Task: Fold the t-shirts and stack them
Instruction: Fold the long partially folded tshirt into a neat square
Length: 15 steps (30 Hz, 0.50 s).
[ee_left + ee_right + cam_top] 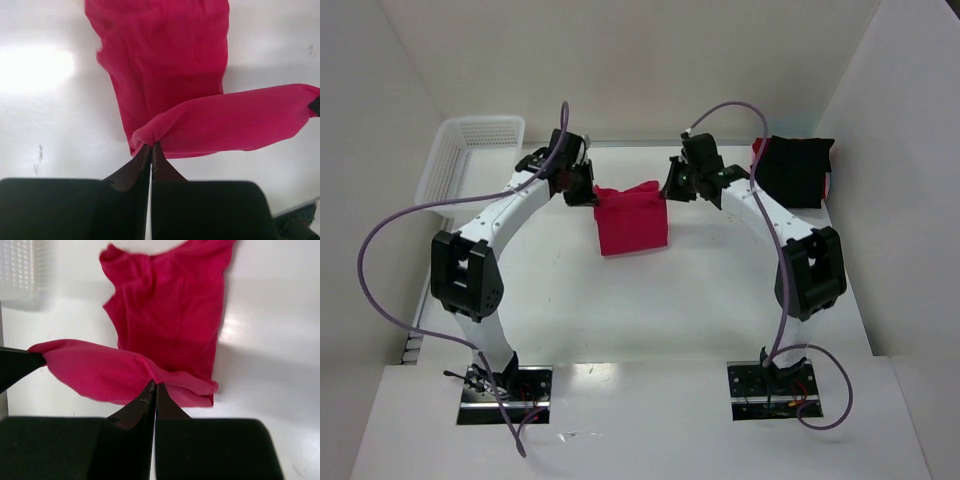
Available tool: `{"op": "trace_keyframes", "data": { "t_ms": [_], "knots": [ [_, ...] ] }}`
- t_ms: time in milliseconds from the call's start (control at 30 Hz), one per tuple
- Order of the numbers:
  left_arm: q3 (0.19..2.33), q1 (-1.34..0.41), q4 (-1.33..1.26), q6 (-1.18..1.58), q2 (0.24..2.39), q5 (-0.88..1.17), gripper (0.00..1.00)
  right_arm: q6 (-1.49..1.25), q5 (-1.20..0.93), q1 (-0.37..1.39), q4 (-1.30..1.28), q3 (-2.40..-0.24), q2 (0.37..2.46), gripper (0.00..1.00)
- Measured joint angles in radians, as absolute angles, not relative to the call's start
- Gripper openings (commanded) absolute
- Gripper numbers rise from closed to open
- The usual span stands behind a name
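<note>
We note both arms stretched over the middle of the table (650, 310), wrists turned toward each other, with the crimson t-shirt (632, 228) strung between them

Left gripper (151, 149): jaws pressed together on a pinch of the shirt's edge, cloth bunching right at the tips
Right gripper (153, 388): the same, jaws together on the opposite corner of that edge

The held edge is raised off the table and sags a little between the two pinches; the rest of the shirt lies flat below it, reaching away from the arm bases, already narrowed to a rough rectangle

We judge the two-corner hold is there to keep the edge taut and level, so it can be carried over the lying part as one straight fold; a single pinch would let the other side droop and twist

Black t-shirt (793, 170) sits folded at the far right corner of the table, well apart from the red one; a sliver of red cloth shows at its edges, and we cannot tell what it belongs to
We take this corner for the stacking spot, kept out of the folding area

White mesh basket (470, 150) stands at the far left, apart from both grippers

Our reading: a fold is in hand on the red shirt and stacking is not yet done; the risk is the thin pinches slipping if the arms pull apart
</note>
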State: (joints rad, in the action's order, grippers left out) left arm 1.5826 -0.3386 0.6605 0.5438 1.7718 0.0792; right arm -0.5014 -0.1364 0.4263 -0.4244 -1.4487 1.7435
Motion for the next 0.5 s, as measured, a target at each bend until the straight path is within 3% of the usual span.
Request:
{"op": "trace_keyframes", "data": {
  "t_ms": [500],
  "knots": [
    [1.930, -0.223, 0.605, 0.456, 2.164, 0.118, 0.00, -0.461, -0.116, 0.389, -0.378, -1.805, 2.119, 0.00]
  ]
}}
